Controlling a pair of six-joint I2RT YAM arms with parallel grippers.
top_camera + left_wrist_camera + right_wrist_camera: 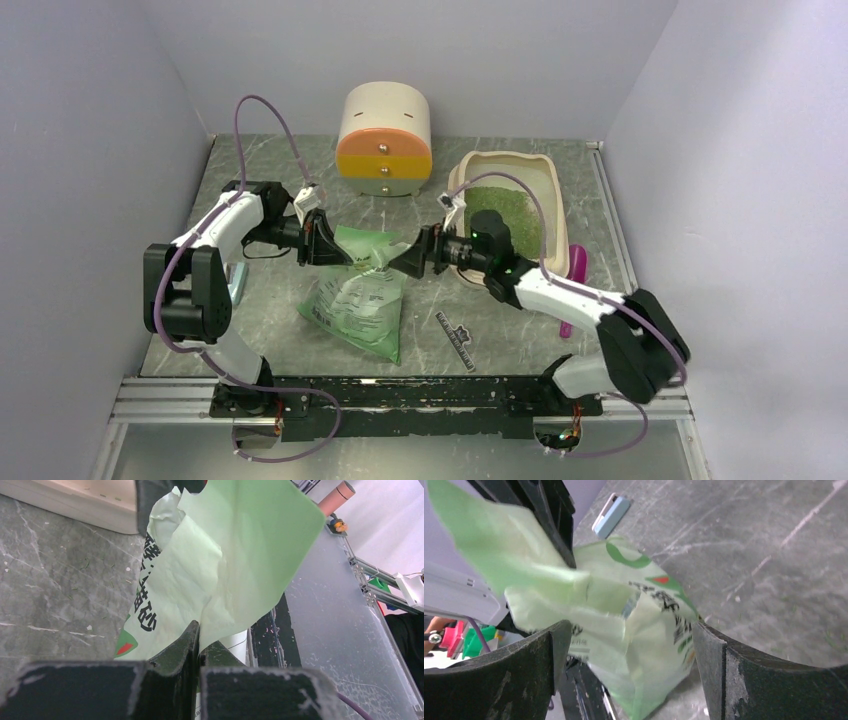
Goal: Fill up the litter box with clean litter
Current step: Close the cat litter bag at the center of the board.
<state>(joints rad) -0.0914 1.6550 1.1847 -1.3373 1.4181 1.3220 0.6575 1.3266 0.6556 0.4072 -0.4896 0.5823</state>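
The beige litter box (536,164) stands at the back right and holds a layer of light-green litter (510,215). A green printed bag (355,300) lies in the middle of the table with its top end lifted. My left gripper (325,240) is shut on the bag's top edge; in the left wrist view the fingers (192,640) pinch the pale green film (225,555). My right gripper (405,258) is open, just left of the litter box. In the right wrist view it (631,645) has the bag's folded top (624,610) between its spread fingers.
A round beige-and-orange drawer unit (385,140) stands at the back centre. A magenta scoop (575,275) lies right of the litter box, under my right arm. A black strip (458,340) lies near the front. A small blue-grey object (237,285) lies by the left arm.
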